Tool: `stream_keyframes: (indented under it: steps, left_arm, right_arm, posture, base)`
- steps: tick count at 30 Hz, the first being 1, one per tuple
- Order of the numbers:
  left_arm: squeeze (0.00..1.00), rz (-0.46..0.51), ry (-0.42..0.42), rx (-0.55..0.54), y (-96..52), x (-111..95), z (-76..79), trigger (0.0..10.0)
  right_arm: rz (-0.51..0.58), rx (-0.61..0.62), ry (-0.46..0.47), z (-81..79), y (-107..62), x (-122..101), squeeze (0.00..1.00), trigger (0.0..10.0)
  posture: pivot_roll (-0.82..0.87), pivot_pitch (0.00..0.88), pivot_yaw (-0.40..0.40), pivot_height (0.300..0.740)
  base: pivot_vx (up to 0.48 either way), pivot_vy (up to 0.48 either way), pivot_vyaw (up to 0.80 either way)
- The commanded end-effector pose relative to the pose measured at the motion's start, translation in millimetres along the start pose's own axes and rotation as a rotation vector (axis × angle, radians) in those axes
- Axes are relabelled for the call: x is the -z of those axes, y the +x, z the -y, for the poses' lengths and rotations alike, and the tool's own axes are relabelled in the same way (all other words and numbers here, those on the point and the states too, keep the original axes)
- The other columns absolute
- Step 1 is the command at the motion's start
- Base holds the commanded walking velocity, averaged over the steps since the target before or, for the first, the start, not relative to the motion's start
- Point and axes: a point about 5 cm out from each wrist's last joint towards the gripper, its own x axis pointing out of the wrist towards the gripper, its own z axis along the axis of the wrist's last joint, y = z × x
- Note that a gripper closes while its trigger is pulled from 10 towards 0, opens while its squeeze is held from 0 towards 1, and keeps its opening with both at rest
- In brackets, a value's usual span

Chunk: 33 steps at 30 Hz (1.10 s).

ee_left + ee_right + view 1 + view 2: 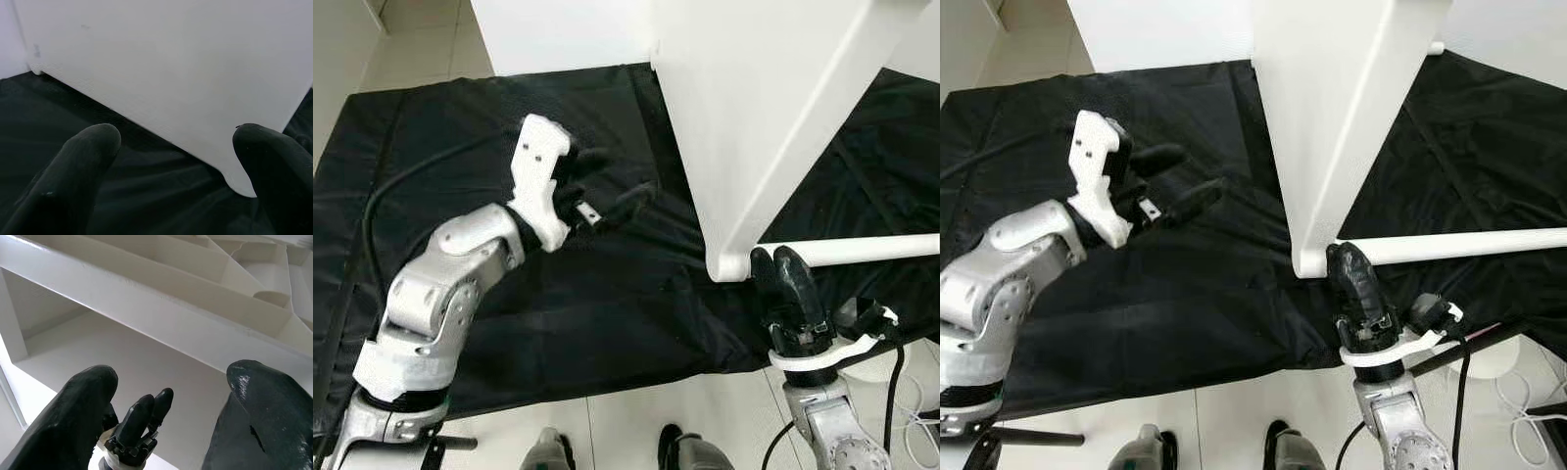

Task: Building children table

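White children's table panel point(773, 108) stands tilted on the black cloth point(607, 313), a robot gripper to either side.

A white round leg point(862, 248) runs out sideways from its lower corner, and the right gripper point(785, 284) stands upright touching that joint, its two fingers spread wide apart with nothing between them. The left gripper point(607, 201) hovers over the cloth just beside the panel's flat face, fingers spread and released, holding nothing. A black cable point(382, 211) crosses the cloth by the left arm; another cable point(897, 377) hangs beside the right wrist above the pale tiled floor point(636, 416).
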Motion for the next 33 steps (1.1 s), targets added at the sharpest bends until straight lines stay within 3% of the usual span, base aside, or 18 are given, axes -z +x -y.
stream_keyframes:
  steps: [1,2,3,8,9,10,17,19,21,23,27,28,30,31,32,33]
  left_arm:
    - [0.00,-0.021,-0.006,-0.017,-3.6,3.0,-1.2,10.0]
    - [0.00,-0.021,-0.006,-0.017,-3.6,3.0,-1.2,10.0]
    - [0.00,-0.072,-0.065,-0.025,-19.3,19.6,0.3,10.0]
    - [0.00,-0.120,-0.093,-0.027,-36.5,33.0,0.7,10.0]
    - [0.49,-0.124,-0.112,-0.030,-40.3,34.6,-0.3,10.0]
    - [1.00,-0.122,-0.119,-0.035,-47.0,35.9,-1.6,10.0]
    - [1.00,-0.120,-0.138,-0.077,-51.4,39.9,-4.6,10.0]
    - [1.00,-0.117,-0.156,-0.128,-51.3,44.9,-7.6,10.0]
    - [1.00,-0.110,-0.145,-0.201,-49.4,49.0,-10.8,10.0]
    - [0.99,-0.069,-0.156,-0.253,-45.3,49.5,-9.6,10.0]
    - [0.99,-0.057,-0.161,-0.270,-43.7,49.7,-8.6,10.0]
    - [0.78,-0.050,-0.161,-0.275,-42.8,49.8,-7.3,10.0]
    - [0.78,-0.050,-0.161,-0.275,-42.8,49.8,-7.3,10.0]
    - [0.67,-0.040,-0.171,-0.282,-42.4,50.2,-6.0,10.0]
    - [0.39,-0.026,-0.188,-0.291,-41.7,51.0,-4.4,10.0]
    - [0.39,-0.017,-0.201,-0.297,-41.3,51.6,-3.4,10.0]
  right_arm:
    - [-0.003,0.014,0.005,1.1,-4.7,1.9,0.00,10.0]
    - [-0.003,0.014,0.005,1.1,-4.7,1.9,0.00,10.0]
    - [-0.033,0.050,-0.041,-1.1,-8.5,1.7,0.00,10.0]
    - [-0.071,0.077,-0.081,-4.1,-13.2,0.9,0.00,10.0]
    - [-0.087,0.069,-0.084,-5.7,-15.4,0.4,0.00,10.0]
    - [-0.105,0.067,-0.085,-7.1,-20.9,-4.0,1.00,10.0]
    - [-0.118,0.076,-0.125,-6.9,-25.3,-10.1,1.00,10.0]
    - [-0.128,0.123,-0.189,-3.9,-24.7,-13.8,1.00,10.0]
    - [-0.144,0.247,-0.378,4.7,-16.8,-17.6,1.00,10.0]
    - [-0.194,0.404,-0.657,9.4,2.2,-12.9,1.00,10.0]
    - [-0.183,0.458,-0.730,10.5,6.0,-12.4,1.00,10.0]
    - [-0.206,0.447,-0.758,7.5,5.2,-8.4,1.00,10.0]
    - [-0.206,0.447,-0.758,7.5,5.2,-8.4,1.00,10.0]
    - [-0.224,0.442,-0.776,5.0,3.4,-5.4,1.00,10.0]
    - [-0.243,0.429,-0.806,2.3,4.3,-2.5,1.00,10.0]
    - [-0.252,0.421,-0.828,0.7,5.3,-0.7,1.00,10.0]
  posture:
    - [0.12,0.170,0.027,0.740]
    - [0.12,0.170,0.027,0.740]
    - [0.11,0.175,0.029,0.740]
    - [0.10,0.176,0.029,0.740]
    - [0.10,0.174,0.030,0.740]
    - [0.10,0.170,0.032,0.740]
    - [0.09,0.169,0.031,0.740]
    - [0.08,0.163,0.031,0.740]
    - [0.08,0.160,0.030,0.740]
    - [0.06,0.153,0.027,0.740]
    - [0.06,0.153,0.025,0.740]
    - [0.06,0.151,0.019,0.740]
    - [0.06,0.151,0.019,0.740]
    - [0.06,0.149,0.020,0.740]
    - [0.06,0.149,0.018,0.740]
    - [0.06,0.149,0.018,0.740]
  base:
    - [0.000,0.000,0.00]
    - [0.000,0.000,0.00]
    - [0.000,0.000,0.00]
    - [0.000,0.000,0.00]
    - [0.000,0.000,0.00]
    - [0.000,0.000,0.00]
    - [0.000,0.000,0.00]
    - [0.000,0.000,0.00]
    - [0.000,0.000,0.00]
    - [0.000,0.000,0.00]
    - [0.000,0.000,0.00]
    - [0.000,0.000,0.00]
    - [0.000,0.000,0.00]
    - [0.000,0.000,0.00]
    - [0.000,0.000,0.00]
    - [0.000,0.000,0.00]
